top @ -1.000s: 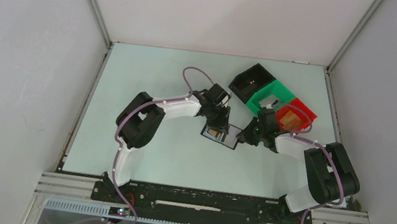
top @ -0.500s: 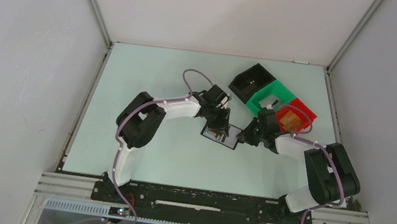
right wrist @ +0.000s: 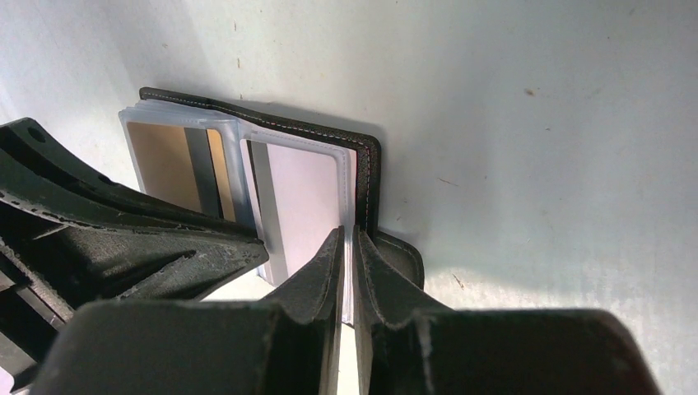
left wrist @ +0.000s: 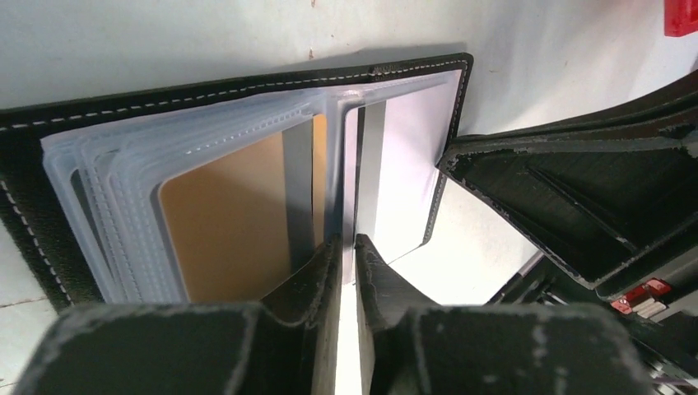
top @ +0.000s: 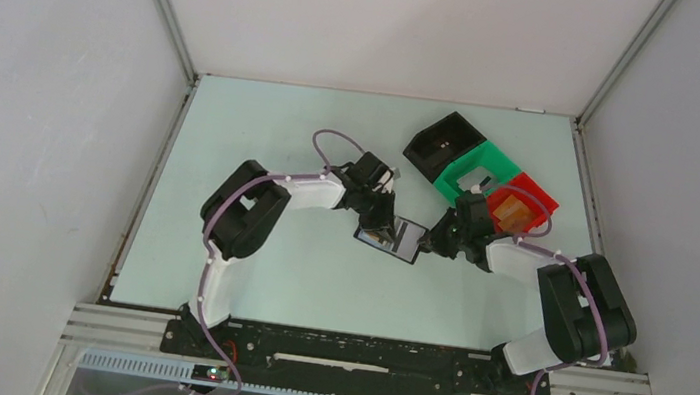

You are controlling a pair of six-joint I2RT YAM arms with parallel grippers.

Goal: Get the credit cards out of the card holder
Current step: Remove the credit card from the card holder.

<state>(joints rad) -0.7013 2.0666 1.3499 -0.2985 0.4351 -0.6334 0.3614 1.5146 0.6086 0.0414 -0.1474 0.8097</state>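
Observation:
The card holder (top: 403, 237) lies open on the table's middle, black cover (left wrist: 165, 90) down and clear sleeves up. A pale credit card (left wrist: 407, 164) with a grey stripe fills the right sleeve, and an orange-tan piece (left wrist: 222, 214) the left one. My left gripper (top: 385, 230) comes in from the left. Its jaws (left wrist: 348, 244) are pinched on a thin pale edge by the fold, apparently the card's near edge. My right gripper (top: 431, 243) is shut (right wrist: 346, 237) on the holder's right rim (right wrist: 366, 164), beside the same card (right wrist: 304, 197).
Three open bins stand in a row at the back right: black (top: 444, 141), green (top: 475, 173) and red (top: 526, 207), the red one holding an orange-tan piece. White enclosure walls close in the table on three sides.
My left gripper's jaws have closed from half open to a narrow pinch, and its wrist has shifted slightly left. The card holder and the right arm have stayed put.

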